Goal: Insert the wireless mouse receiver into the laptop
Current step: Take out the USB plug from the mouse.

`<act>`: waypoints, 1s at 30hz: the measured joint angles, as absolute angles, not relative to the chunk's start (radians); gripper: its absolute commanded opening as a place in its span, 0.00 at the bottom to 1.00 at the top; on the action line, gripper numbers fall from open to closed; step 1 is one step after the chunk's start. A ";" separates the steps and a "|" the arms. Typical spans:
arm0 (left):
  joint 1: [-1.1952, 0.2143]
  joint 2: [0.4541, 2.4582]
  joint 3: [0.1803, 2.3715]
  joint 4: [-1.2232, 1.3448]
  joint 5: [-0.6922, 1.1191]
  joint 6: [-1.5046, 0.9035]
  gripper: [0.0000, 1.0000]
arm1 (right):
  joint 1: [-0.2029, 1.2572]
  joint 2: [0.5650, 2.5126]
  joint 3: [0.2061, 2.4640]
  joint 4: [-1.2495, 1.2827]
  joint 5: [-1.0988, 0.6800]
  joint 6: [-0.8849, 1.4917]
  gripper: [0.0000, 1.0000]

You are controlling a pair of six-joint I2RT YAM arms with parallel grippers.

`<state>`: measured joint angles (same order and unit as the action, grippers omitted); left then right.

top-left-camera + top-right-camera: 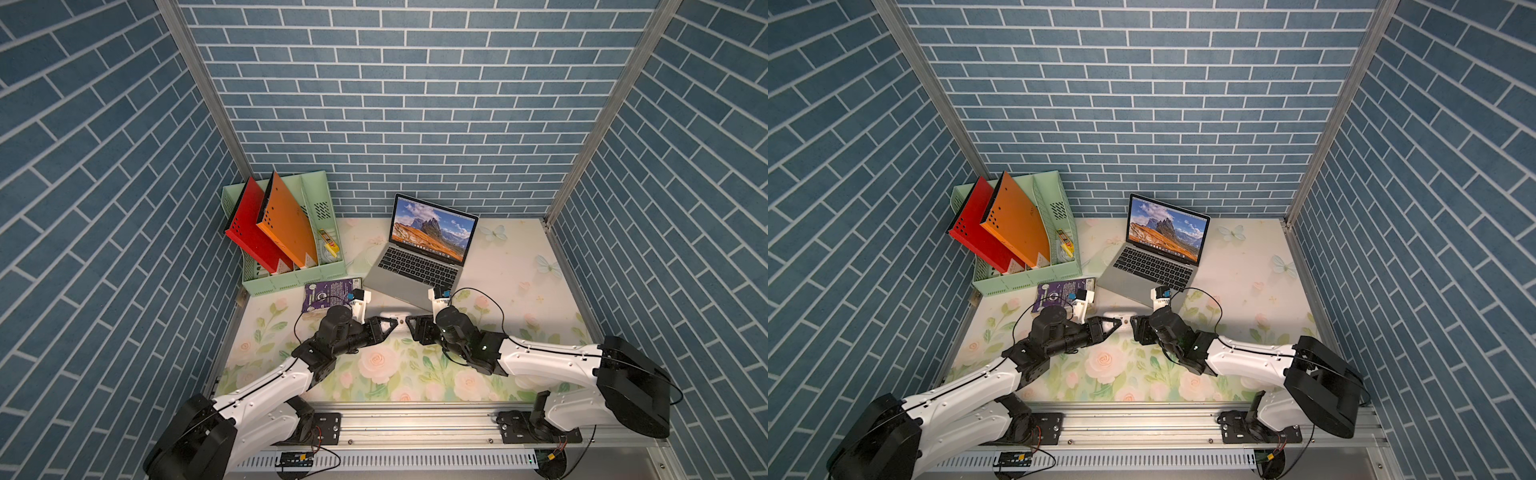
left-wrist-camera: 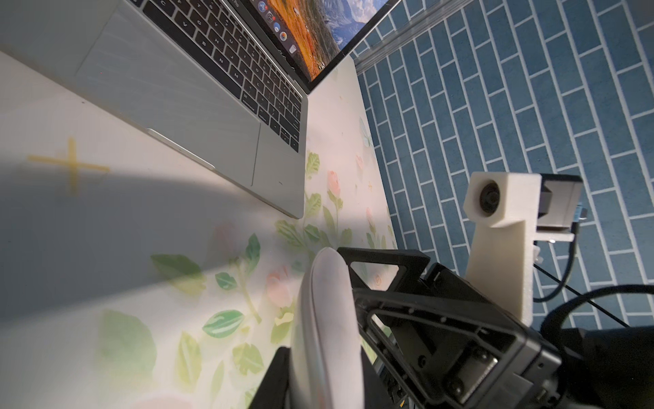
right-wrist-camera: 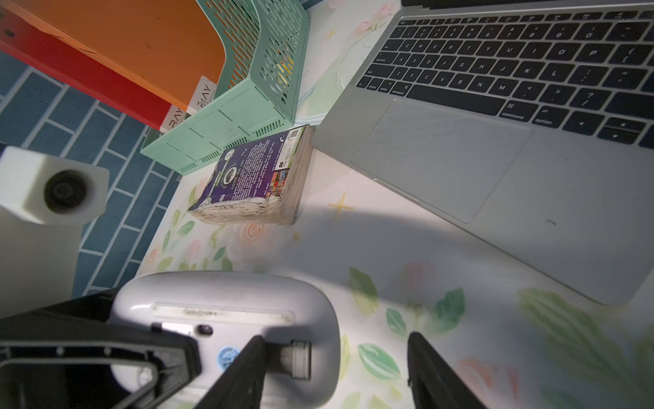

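I am holding the wireless mouse point(image 3: 226, 304) on edge just in front of the laptop point(image 1: 417, 266).
The table point(image 1: 507, 291) is showing a pale rose-printed cover, and blue brick-pattern walls point(image 1: 415, 124) are closing it in. The left gripper point(image 1: 392, 321) is clenching its jaws on the mouse. The right gripper point(image 3: 336, 338) is hovering with its jaws released, and the receiver point(image 3: 297, 359) is jutting from the mouse's underside between them. A mint file tray point(image 1: 291, 278) with a red folder point(image 1: 249, 224) and an orange folder point(image 1: 286, 220) is standing far left. A purple book point(image 3: 254, 177) is lying just beside the laptop's near corner.
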<state>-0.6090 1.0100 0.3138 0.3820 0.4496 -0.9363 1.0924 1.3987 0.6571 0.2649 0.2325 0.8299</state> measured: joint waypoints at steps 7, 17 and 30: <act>-0.608 1.008 0.310 0.329 0.388 -0.962 0.14 | 1.161 1.508 0.772 0.141 0.386 0.820 0.65; -0.620 0.995 0.308 0.267 0.361 -0.953 0.14 | 1.205 1.565 0.848 0.014 0.498 0.776 0.66; -0.640 0.981 0.363 0.151 0.315 -0.875 0.15 | 1.222 1.565 0.881 -0.069 0.535 0.754 0.66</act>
<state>-0.6395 0.9813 0.3626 0.1509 0.3145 -0.8753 1.2224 1.5650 0.8814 -0.0689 0.5354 0.7540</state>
